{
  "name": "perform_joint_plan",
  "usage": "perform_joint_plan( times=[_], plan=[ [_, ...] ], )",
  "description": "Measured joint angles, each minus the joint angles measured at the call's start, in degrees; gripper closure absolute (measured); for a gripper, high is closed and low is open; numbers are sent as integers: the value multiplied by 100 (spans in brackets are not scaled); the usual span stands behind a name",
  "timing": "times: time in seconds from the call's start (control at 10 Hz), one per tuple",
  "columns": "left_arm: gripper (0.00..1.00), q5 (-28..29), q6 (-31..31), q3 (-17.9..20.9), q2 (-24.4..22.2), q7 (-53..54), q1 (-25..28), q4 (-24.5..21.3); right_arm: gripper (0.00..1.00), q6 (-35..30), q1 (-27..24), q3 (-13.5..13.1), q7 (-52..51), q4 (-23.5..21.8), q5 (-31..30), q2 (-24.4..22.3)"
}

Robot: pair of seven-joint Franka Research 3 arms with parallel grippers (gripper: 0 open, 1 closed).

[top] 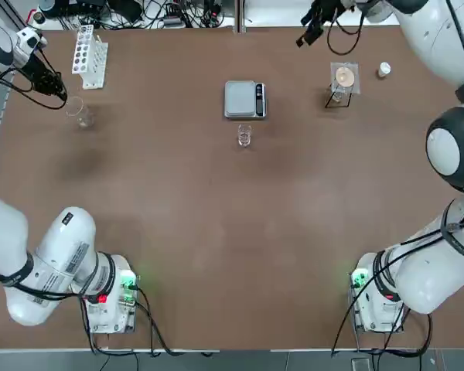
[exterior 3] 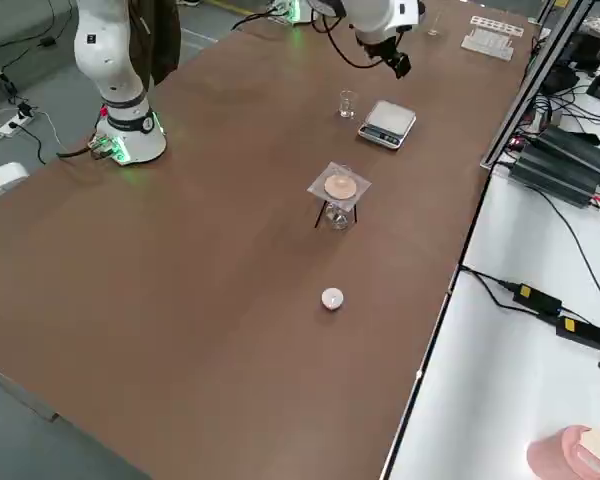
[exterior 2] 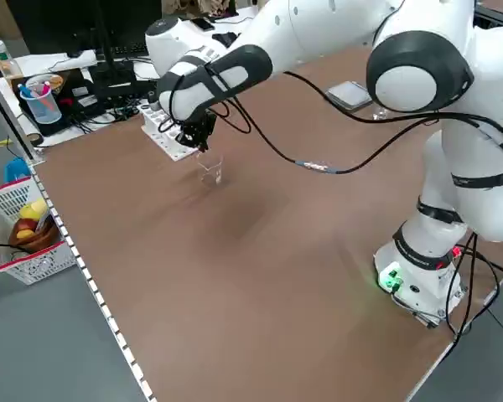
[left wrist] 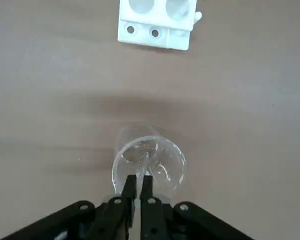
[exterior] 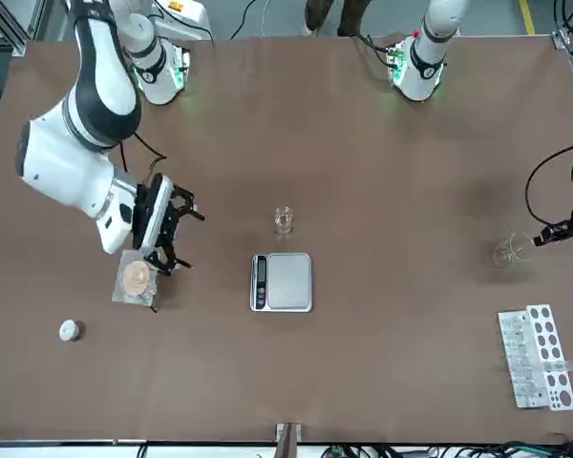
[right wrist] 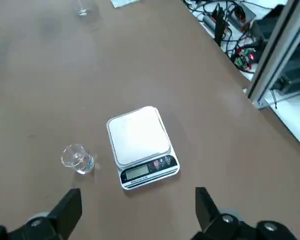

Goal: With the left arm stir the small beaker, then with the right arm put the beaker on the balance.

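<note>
Two claws to watch: left claw (left wrist: 138, 177), clamped on rod (left wrist: 143, 166) at glass (left wrist: 182, 159), likely for stirring; right claw (right wrist: 139, 201), apart, facing balance (right wrist: 139, 136) and beaker (right wrist: 78, 159).

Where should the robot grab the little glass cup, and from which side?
Probably around the middle of its wall. The cup stands upright and open at the top, with the scale close beside one side. So the right gripper, open above the table, could come down from above, one finger on each side, keeping clear of the scale.
</note>
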Motion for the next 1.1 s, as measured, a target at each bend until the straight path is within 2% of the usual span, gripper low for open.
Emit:
perform_joint_plan(
  times=[0.2, 0.4, 0.6, 0.9, 1.1],
  plan=[
    [92, 0, 72, 1, 64, 4, 1, -16, 0, 179, 44, -3, -1138, -516, 971, 8],
    [89, 0, 97, 1, 103, 19, 1, -18, 0, 185, 81, 1, -1604, -743, 1527, 8],
    [81, 0, 105, 2, 112, 76, 2, -18, 0, 190, 216, 3, -1906, -837, 2011, 7],
    [69, 0, 117, 2, 113, 109, 3, -18, 0, 196, 298, 4, -2940, -1199, 2897, 9],
    [66, 166, 133, 2, 102, 114, 6, 3, 0, 198, 466, 12, -3621, -1434, 3781, 35]
  ],
)
